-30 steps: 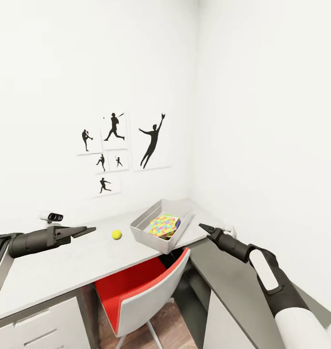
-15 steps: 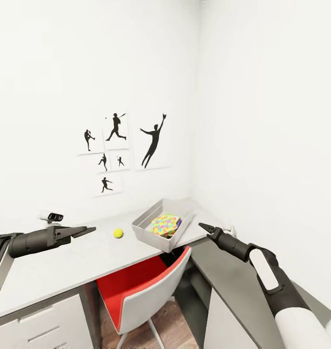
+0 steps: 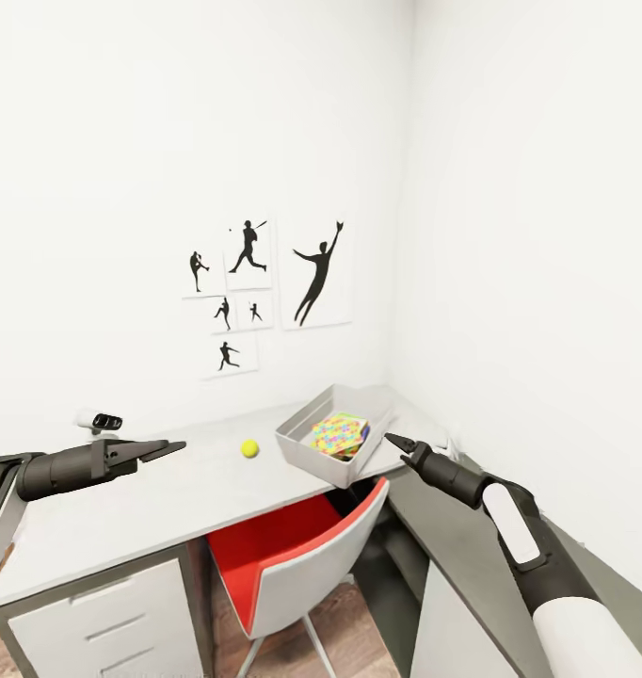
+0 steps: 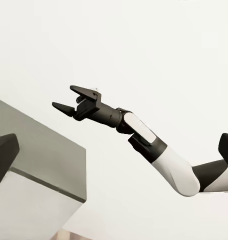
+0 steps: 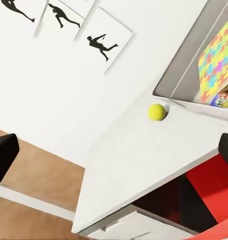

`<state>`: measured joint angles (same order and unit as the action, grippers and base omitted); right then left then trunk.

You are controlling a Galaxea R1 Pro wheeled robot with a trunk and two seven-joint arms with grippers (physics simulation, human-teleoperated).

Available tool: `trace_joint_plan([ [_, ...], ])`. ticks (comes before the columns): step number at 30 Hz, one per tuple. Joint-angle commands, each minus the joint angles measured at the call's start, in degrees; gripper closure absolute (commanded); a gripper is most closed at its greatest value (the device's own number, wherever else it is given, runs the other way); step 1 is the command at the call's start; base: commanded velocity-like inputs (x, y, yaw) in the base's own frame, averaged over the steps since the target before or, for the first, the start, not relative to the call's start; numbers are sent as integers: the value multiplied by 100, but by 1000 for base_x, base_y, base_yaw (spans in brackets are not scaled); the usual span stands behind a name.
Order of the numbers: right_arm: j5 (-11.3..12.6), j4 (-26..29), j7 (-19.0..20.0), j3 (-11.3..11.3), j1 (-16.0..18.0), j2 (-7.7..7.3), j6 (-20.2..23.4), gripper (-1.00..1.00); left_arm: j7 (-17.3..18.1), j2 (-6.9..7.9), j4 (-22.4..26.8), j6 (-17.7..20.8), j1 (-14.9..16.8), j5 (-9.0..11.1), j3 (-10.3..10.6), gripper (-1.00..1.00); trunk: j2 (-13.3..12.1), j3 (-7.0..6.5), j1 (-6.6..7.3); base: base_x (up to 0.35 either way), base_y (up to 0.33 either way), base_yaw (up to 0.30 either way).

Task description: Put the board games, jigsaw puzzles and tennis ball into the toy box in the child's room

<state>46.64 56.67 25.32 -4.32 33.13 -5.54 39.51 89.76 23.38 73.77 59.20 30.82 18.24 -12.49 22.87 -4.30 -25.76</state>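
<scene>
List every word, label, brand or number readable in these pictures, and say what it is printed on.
No text can be read.
Wall prints: black player silhouettes, no lettering.
Jigsaw puzzle in the toy box: coloured pattern, no words.
Printed box edge under the puzzle: too small and blurred to read.

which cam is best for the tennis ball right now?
Right wrist view: the tennis ball is large and unobstructed on the table, just beside the toy box wall. Head view has it too, but small and distant. Left wrist view looks at the right gripper and wall instead.
</scene>
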Motion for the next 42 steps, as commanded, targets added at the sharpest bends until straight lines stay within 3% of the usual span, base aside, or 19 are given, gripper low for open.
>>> trace_joint_plan([
  [1, 12, 2, 2, -8, 1, 4, 39, -100, 24, 0, -3, 61, 3, -4, 4, -100, 4, 3, -2, 0, 105, 283],
  [17, 4, 14, -14, 36, 1, 14, 39, -100, 24, 0, -3, 61, 3, -4, 3, -100, 4, 12, -2, 0, 128, 290],
  [29, -4, 578, -67, 246, -145, 16, 31, -100, 24, 9, -8, 59, 3, 2, 1, -100, 4, 28, -2, 0, 279, 138],
  [39, -23, 582, -334, 258, -149, 56, 27, -100, 24, 9, -9, 61, 3, 4, 1, -100, 4, 28, -2, 25, 280, 1],
  [42, -101, 584, -749, 261, -149, 84, 39, -100, 24, 9, -8, 58, 3, 4, 1, -100, 4, 28, -2, 178, 241, 0],
])
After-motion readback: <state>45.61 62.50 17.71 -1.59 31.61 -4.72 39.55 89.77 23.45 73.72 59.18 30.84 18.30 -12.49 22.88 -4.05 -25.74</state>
